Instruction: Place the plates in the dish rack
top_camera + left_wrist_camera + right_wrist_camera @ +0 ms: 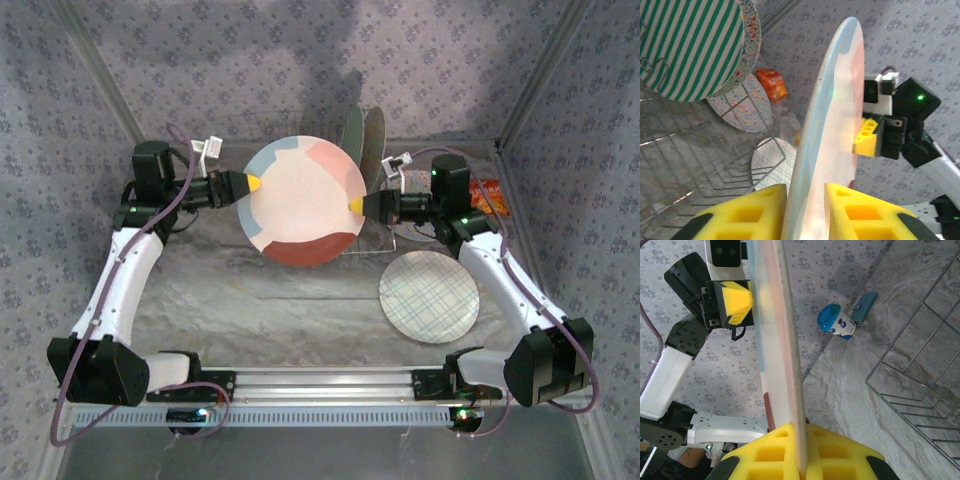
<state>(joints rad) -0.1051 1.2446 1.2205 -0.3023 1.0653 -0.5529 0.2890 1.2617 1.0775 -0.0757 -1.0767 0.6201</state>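
Noted two plates in wire rack; cream red-blue plate clamped by right gripper, left gripper hold unclear; plaid plate outstanding.

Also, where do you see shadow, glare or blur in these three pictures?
Top view: a dark shadow lies on the back wall above the cream plate. Left wrist view: the plate's near rim is soft, with a faint green glint. Right wrist view: the rim near the lens is blurred; the blue-capped bottle is sharper.
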